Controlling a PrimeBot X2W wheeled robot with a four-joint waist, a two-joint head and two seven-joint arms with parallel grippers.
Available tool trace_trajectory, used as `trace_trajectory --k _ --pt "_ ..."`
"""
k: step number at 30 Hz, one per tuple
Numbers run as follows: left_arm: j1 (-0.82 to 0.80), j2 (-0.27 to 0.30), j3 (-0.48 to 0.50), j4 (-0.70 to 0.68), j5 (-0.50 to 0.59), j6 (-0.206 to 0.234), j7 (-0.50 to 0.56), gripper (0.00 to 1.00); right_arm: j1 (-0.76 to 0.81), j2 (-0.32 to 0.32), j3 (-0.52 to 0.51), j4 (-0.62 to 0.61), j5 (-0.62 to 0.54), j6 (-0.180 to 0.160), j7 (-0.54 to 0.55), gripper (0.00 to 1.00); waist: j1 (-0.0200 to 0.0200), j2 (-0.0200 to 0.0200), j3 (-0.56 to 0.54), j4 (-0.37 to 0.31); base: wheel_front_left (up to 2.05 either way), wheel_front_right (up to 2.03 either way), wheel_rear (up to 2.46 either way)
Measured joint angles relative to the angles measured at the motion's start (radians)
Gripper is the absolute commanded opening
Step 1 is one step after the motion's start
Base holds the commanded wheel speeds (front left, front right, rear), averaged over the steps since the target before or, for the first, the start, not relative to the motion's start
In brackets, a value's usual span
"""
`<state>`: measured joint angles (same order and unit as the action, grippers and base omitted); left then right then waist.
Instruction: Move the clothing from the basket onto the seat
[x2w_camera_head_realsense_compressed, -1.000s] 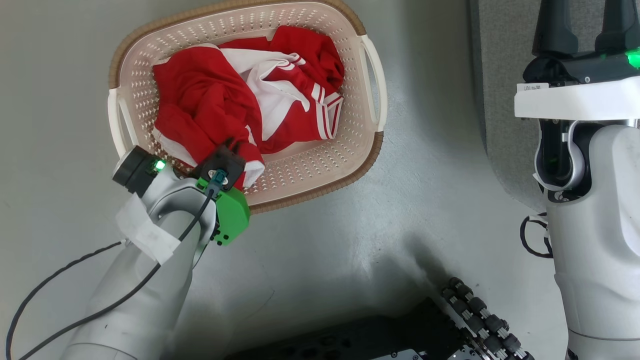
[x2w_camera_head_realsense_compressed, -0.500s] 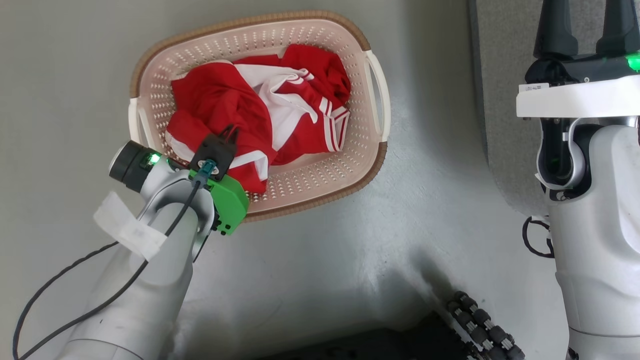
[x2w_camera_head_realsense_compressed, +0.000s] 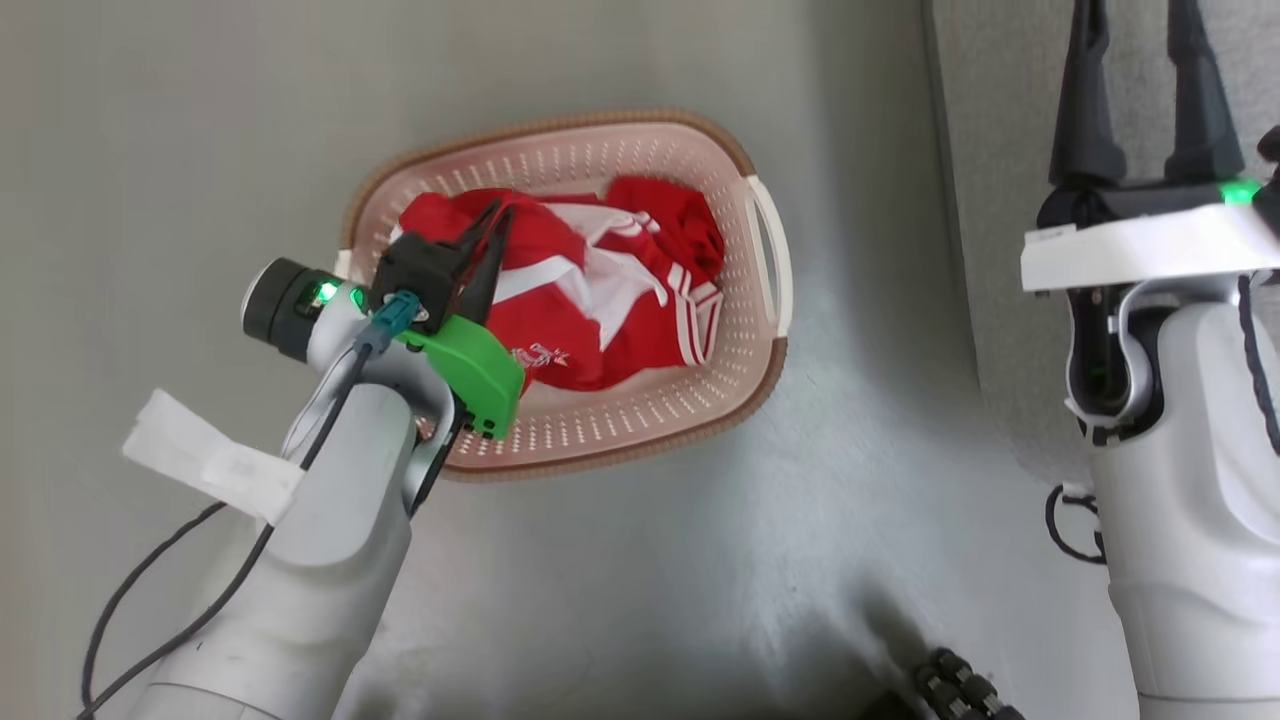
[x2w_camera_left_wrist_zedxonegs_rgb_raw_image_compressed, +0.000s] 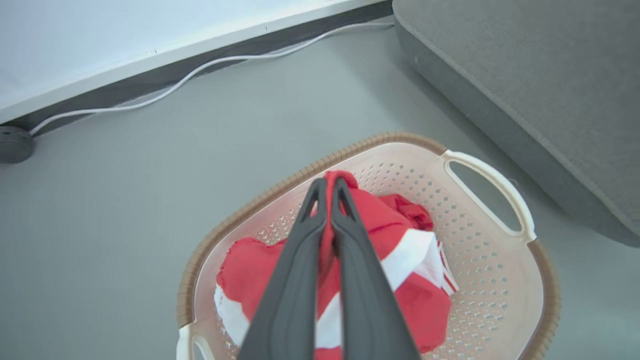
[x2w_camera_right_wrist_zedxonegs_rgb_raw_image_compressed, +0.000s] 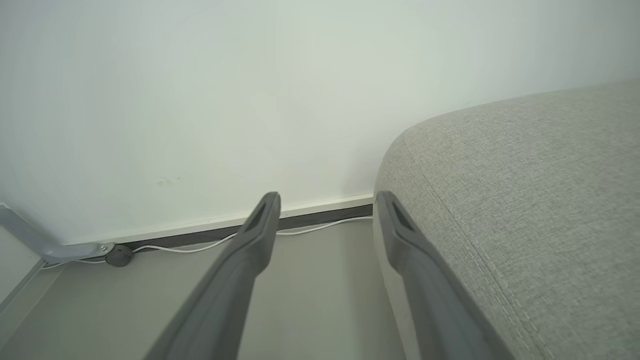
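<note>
**1. Change of state.** Within the last second the jaws of the left gripper (x2w_camera_head_realsense_compressed: 492, 222) have been brought together on a fold of the clothing (x2w_camera_head_realsense_compressed: 610, 325). The fold has been drawn up out of the heap, where before the fingers were sunk in the fabric. In the left wrist view the left gripper (x2w_camera_left_wrist_zedxonegs_rgb_raw_image_compressed: 328, 182) is seen fully closed, with a ridge of red cloth pinched between the two fingers up to the tips. The smaller size of the basket (x2w_camera_head_realsense_compressed: 560, 125) in the head view is to be put down to camera movement, not to a shift of the basket.

**2. Meaning for the task.** The grasp is judged to be made and the lift begun. Most of the fabric is still held by the basket (x2w_camera_left_wrist_zedxonegs_rgb_raw_image_compressed: 350, 150), so the carry to the seat (x2w_camera_head_realsense_compressed: 1000, 150) has yet to be done. As only a narrow fold is pinched, slipping is to be expected if the load drags on the rim.

**3. Right gripper.** The right gripper (x2w_camera_right_wrist_zedxonegs_rgb_raw_image_compressed: 327, 200) is held with its jaws wide apart and nothing between them, at the near left corner of the seat (x2w_camera_right_wrist_zedxonegs_rgb_raw_image_compressed: 525, 200).

**4. Appearance and place of the clothing.** The clothing (x2w_camera_left_wrist_zedxonegs_rgb_raw_image_compressed: 400, 260) is crumpled: red, with white panels, white stripe trim at its right edge and a small white print on its near side. It lies inside the basket on the floor (x2w_camera_head_realsense_compressed: 700, 560), left of the seat (x2w_camera_left_wrist_zedxonegs_rgb_raw_image_compressed: 525, 75) and apart from it.
</note>
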<state>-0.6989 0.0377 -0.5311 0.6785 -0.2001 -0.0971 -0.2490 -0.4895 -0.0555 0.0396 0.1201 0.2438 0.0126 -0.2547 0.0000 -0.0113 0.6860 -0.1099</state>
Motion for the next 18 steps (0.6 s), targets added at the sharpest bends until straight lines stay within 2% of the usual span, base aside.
trace_trajectory --k 9,18 --pt "0.033 -0.001 -0.026 -0.109 -0.089 -0.005 -0.002 0.00 0.061 0.001 -0.008 0.050 -0.009 0.018 0.000 1.00 0.0000 0.0000 -0.121 0.036 0.00 0.00 0.00" --pt "0.063 -0.001 -0.059 -0.132 -0.112 -0.004 -0.003 0.00 0.143 0.002 -0.016 0.105 -0.010 0.035 0.000 1.00 0.0000 0.0000 -0.261 0.077 0.00 0.00 0.00"
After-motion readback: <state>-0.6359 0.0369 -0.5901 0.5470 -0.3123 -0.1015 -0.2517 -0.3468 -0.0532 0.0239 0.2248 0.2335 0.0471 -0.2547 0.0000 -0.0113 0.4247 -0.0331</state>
